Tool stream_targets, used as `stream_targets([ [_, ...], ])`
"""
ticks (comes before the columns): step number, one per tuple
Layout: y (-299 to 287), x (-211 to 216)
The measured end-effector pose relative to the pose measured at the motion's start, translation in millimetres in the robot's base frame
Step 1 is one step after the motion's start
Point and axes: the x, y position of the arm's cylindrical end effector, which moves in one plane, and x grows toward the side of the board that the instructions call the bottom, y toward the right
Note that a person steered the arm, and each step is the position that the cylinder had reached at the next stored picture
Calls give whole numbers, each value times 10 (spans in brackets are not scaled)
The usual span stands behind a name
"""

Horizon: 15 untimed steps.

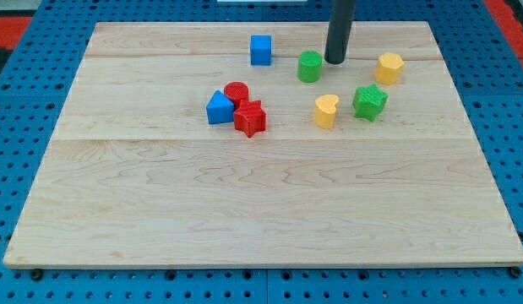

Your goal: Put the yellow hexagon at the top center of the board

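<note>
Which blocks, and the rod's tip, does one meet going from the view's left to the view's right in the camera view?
blue triangle → red cylinder → red star → blue cube → green cylinder → yellow heart → my tip → green star → yellow hexagon

The surface (261,203) was pale, light-grained wood, lying on a blue perforated base (24,283). The rod was dark grey, down to my tip (335,62). Blocks by colour: a blue cube (260,50); a blue triangular block (219,109); a red cylinder (236,92); a red star (250,119); a green cylinder (309,66); a green star (370,102); a yellow hexagon (389,67); a yellow heart-like block (326,111).
</note>
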Motion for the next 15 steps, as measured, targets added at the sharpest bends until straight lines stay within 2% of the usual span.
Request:
stream_targets([
  [2, 300, 63],
  [3, 303, -45],
  [4, 314, 76],
  [5, 322, 372],
  [8, 1122, 602],
  [10, 1056, 330],
  [13, 658, -193],
  [15, 512, 120],
])
